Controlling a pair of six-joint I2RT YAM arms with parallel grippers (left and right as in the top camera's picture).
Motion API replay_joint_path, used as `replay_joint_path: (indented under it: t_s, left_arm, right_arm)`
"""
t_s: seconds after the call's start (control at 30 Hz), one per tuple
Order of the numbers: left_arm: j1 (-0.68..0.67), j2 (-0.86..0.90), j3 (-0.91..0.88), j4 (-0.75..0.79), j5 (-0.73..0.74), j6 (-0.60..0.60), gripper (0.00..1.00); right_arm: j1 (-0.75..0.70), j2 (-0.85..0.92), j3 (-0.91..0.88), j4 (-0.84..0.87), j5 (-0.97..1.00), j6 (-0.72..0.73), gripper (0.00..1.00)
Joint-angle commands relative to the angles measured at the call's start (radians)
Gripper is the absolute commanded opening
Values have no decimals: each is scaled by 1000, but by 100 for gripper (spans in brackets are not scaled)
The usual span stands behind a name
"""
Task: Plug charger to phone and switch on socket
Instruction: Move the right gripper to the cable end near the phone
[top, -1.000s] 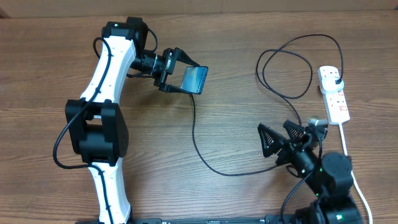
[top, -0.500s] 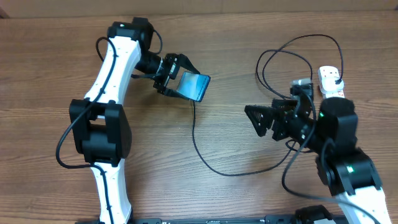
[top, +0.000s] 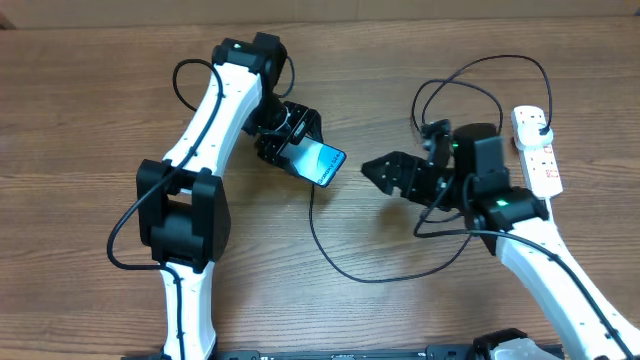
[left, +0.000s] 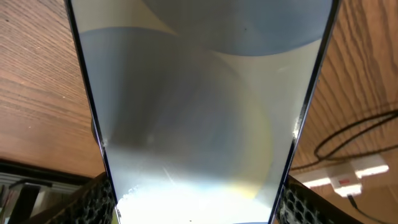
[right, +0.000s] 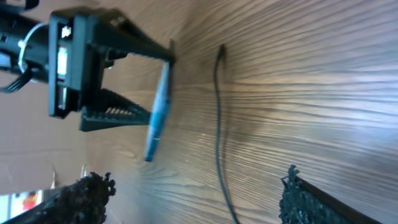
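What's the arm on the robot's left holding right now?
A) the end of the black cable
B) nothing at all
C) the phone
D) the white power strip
C: the phone is clamped between the left fingers, its lit screen filling the left wrist view, while the black cable lies loose on the table.

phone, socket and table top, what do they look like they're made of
The phone: likely a glossy glass front, since the left wrist view shows smooth reflections across the lit screen. Its thin dark frame could be metal or plastic, I can't tell which. The socket: probably moulded plastic, going by its plain white, smooth-looking body. The table: wood or wood-look laminate, fairly matte, with brown grain lines.
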Motion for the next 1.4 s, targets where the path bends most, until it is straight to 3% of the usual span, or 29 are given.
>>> replay_joint_path:
  t_s: [0.0,0.13,0.47,0.67,0.97,1.37]
  left_arm:
    - [-32,-1,30,14,-31,-44,47]
    - [-48,-1,30,14,-23,-52,48]
    - [-81,-1,30,14,21,-51,49]
    - [-113,-1,30,14,88,-51,49]
    - [-153,-1,30,26,86,-52,49]
    - [-154,-1,30,26,89,-55,50]
  right_arm:
    - [61,41,21,47,31,129,84]
    - [102,84,18,71,87,230,77]
    - [146,139,17,158,87,289,73]
    - [157,145,17,180,164,357,62]
    - [157,195,17,185,165,380,48]
    - [162,195,17,200,179,413,37]
